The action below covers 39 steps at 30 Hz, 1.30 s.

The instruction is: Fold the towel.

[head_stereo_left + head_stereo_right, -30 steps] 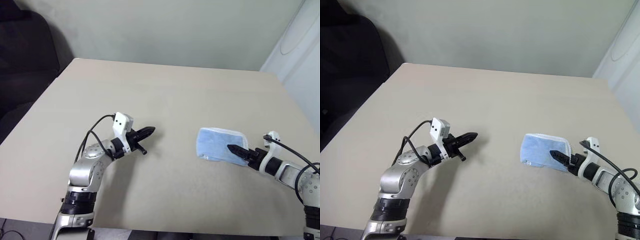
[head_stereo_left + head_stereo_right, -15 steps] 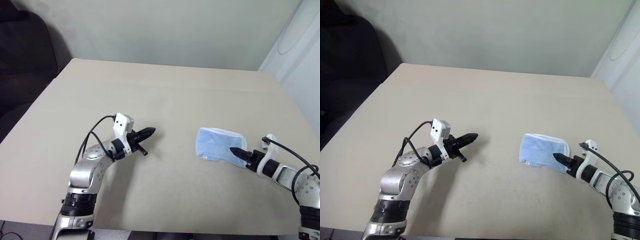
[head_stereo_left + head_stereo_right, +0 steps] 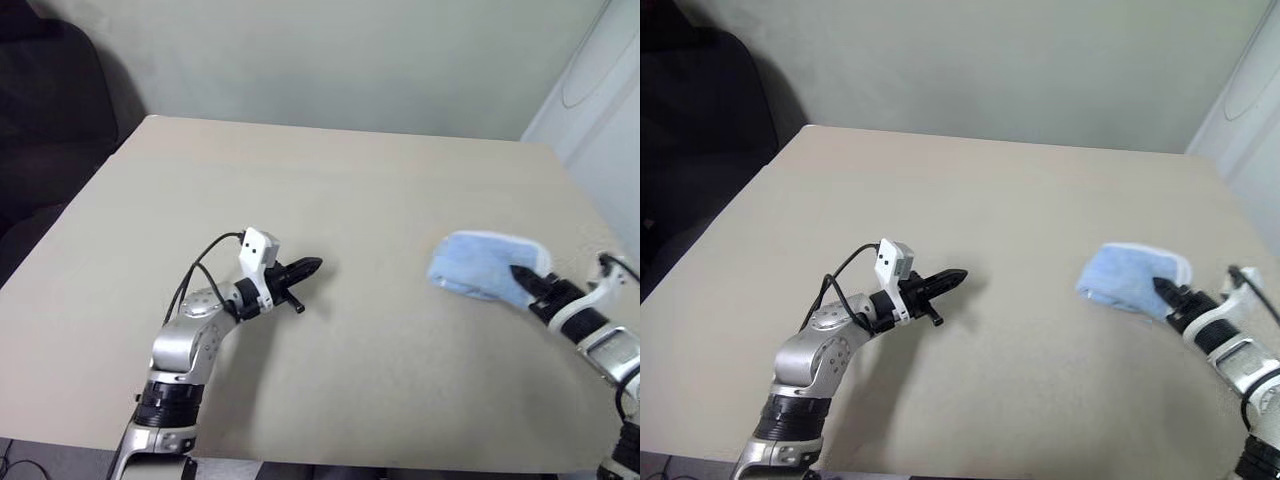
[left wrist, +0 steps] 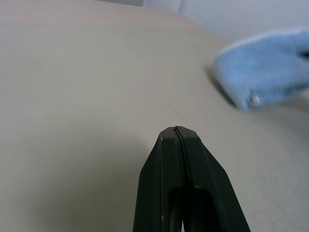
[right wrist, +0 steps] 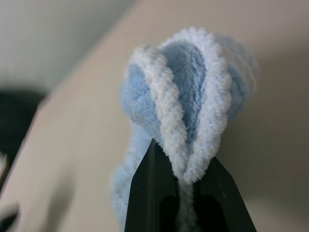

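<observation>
Between right claw [image 5: 183,181] tips: fluffy blue terry towel [image 3: 478,263], white-edged, bunched.

A beige table [image 3: 330,180] stands beside a dark chair [image 3: 45,110].

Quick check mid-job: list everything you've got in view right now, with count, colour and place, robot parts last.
towel: one, light blue with white edging, bunched, pinched at its edge by the right gripper, on the robot's right side of the table.
table: one, beige, spans the view.
dark seat: one, black, beyond the table's far left corner.
wall: pale grey-green, behind the table.
left gripper: one, black fingers, shut, empty, over the table left of centre.
right gripper: one, black fingers, shut on the towel.
</observation>
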Each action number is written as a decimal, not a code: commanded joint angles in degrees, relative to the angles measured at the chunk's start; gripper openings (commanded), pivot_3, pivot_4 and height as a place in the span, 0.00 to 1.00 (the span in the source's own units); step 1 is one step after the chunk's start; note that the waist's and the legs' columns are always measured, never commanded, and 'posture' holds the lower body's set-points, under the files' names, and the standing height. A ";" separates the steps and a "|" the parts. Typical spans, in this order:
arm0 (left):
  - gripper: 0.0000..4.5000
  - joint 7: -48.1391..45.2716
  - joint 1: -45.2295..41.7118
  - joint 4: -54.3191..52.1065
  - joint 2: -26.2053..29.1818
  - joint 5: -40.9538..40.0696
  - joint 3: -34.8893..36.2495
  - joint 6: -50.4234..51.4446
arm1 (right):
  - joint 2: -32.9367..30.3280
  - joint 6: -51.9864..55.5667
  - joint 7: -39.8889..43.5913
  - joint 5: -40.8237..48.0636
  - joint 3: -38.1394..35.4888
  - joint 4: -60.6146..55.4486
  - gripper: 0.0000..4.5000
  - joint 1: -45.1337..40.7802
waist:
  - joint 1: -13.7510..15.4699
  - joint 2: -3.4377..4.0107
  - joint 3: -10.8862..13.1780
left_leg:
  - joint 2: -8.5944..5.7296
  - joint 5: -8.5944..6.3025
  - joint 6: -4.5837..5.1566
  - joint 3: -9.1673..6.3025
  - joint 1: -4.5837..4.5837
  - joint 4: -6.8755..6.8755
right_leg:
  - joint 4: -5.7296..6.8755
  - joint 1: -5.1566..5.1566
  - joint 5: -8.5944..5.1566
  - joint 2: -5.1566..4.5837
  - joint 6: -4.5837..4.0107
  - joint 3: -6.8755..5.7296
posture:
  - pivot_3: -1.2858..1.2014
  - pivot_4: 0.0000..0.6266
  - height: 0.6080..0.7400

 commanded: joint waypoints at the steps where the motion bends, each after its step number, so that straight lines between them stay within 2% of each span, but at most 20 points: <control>1: 0.00 -1.54 -2.67 1.41 -0.40 -0.08 -0.63 -2.02 | -2.94 -6.31 -10.89 7.01 -8.85 1.92 0.00 -1.56 | 0.25 -0.01 -0.01 | 0.00 -0.02 0.01 -0.01 0.03 -0.02 | -0.01 0.04 0.00 0.00 0.00 0.00 | 0.52 0.24 1.00; 4: 0.00 -1.88 -4.10 3.16 -1.02 0.06 -1.12 -2.59 | -4.54 -10.01 -16.61 10.05 -12.22 5.57 0.00 -1.33 | 0.51 -0.02 -0.02 | 0.00 -0.02 0.01 -0.09 0.04 -0.02 | -0.01 0.08 -0.02 -0.01 0.04 0.00 | 0.52 0.24 1.00; 8: 0.00 -2.02 -4.77 4.10 -2.25 0.46 -2.43 -3.22 | -3.58 -12.62 -22.95 6.79 -10.13 12.22 0.00 -0.62 | 0.34 -0.04 -0.03 | 0.02 -0.03 0.01 -0.06 0.06 -0.02 | -0.02 0.08 -0.33 -0.01 0.59 0.01 | 0.52 0.24 1.00; 13: 0.00 -1.56 -4.43 3.19 -3.04 0.57 -2.98 -3.08 | -1.95 -13.95 -22.80 1.44 -5.50 18.28 0.00 -0.26 | -0.15 0.20 -0.14 | 0.06 -0.05 0.04 0.00 0.07 -0.03 | -0.02 0.03 -0.10 -0.04 1.00 0.01 | 0.52 0.24 1.00; 16: 0.00 -1.05 -3.85 2.35 -2.75 0.24 -2.22 -2.83 | -2.11 -14.55 -22.88 -0.08 -5.17 19.64 0.00 0.19 | -0.22 0.35 -0.19 | 0.06 -0.07 0.07 0.07 0.05 -0.03 | -0.02 0.00 -0.06 -0.07 1.06 0.03 | 0.52 0.24 1.00; 21: 0.00 0.23 -1.05 -0.11 -2.25 -0.41 -0.92 -2.27 | -3.98 -13.28 -18.91 -1.67 -3.46 16.41 0.33 1.25 | -0.22 0.31 -0.19 | 0.06 -0.17 0.10 0.09 0.05 -0.02 | -0.06 0.02 -0.07 -0.07 1.08 0.03 | 0.52 0.24 1.00; 29: 0.00 1.01 0.72 -1.24 -2.08 -1.09 -0.19 -2.03 | -4.27 -14.99 -20.50 -4.73 -3.60 7.45 0.97 3.64 | -0.04 0.36 -0.18 | 0.05 -0.21 0.08 0.07 0.01 0.00 | -0.05 0.00 -0.08 -0.07 1.07 0.03 | 0.52 0.24 1.00; 34: 0.00 0.80 0.44 -0.65 -1.61 -1.29 0.70 -2.21 | -4.70 -19.13 -25.91 -10.88 -5.98 4.75 0.99 5.08 | -0.06 0.36 -0.18 | 0.06 -0.22 0.08 0.07 0.02 0.00 | -0.06 0.00 -0.08 -0.08 1.06 0.03 | 0.52 0.24 1.00; 37: 0.00 1.49 -0.86 1.28 -1.26 -1.17 2.72 -2.95 | -7.55 -22.07 -21.27 -18.14 -2.76 1.64 0.99 6.59 | -0.07 0.45 -0.18 | 0.06 -0.24 0.08 0.07 -0.01 0.00 | -0.06 -0.04 -0.08 -0.09 1.06 0.03 | 0.52 0.24 1.00; 39: 0.00 2.63 -2.12 3.25 -0.98 -0.06 4.29 -4.79 | -13.08 -25.81 -13.40 -29.51 6.26 -2.31 0.99 10.15 | -0.19 0.48 -0.19 | 0.06 -0.26 0.08 0.09 0.00 -0.01 | -0.05 -0.05 -0.08 -0.10 1.06 0.03 | 0.52 0.24 1.00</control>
